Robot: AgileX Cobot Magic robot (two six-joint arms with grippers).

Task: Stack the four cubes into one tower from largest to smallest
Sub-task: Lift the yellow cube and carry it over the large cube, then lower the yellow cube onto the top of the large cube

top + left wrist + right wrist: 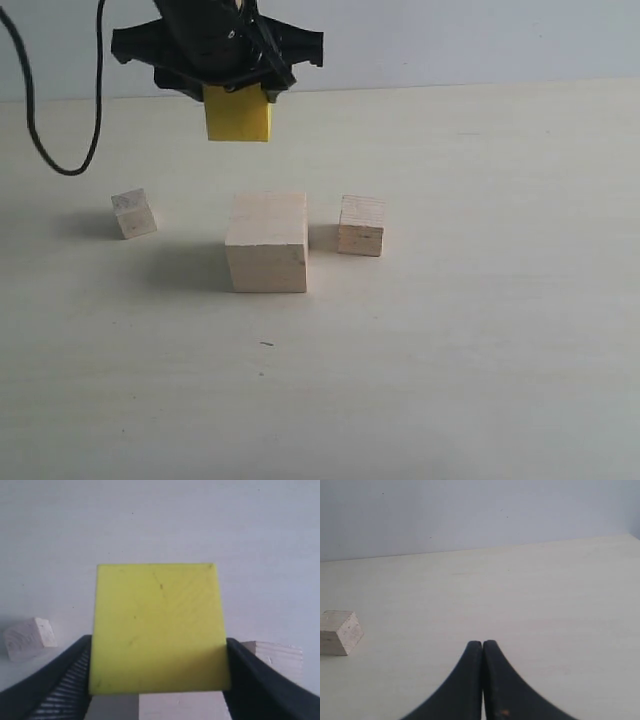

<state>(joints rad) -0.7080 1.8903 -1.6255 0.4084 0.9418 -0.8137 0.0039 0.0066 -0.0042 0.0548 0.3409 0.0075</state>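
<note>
exterior view showed my left gripper (237, 95) clamped on the yellow cube (238, 118), hanging above the large cube (267, 240), slightly left of it; right gripper (482, 647) pinched together.

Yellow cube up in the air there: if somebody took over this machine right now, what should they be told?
Left gripper: shut on the yellow cube, held clear of the table.
Right gripper: shut, holding nothing.
On the table, all apart, as the exterior view shows them: large wood cube in the middle, mid-size wood cube to its right, smallest wood cube to its left.
Done: yellow cube picked up; nothing stacked.
Left: set the yellow cube on the large one, then add the mid-size, then the smallest.
</note>
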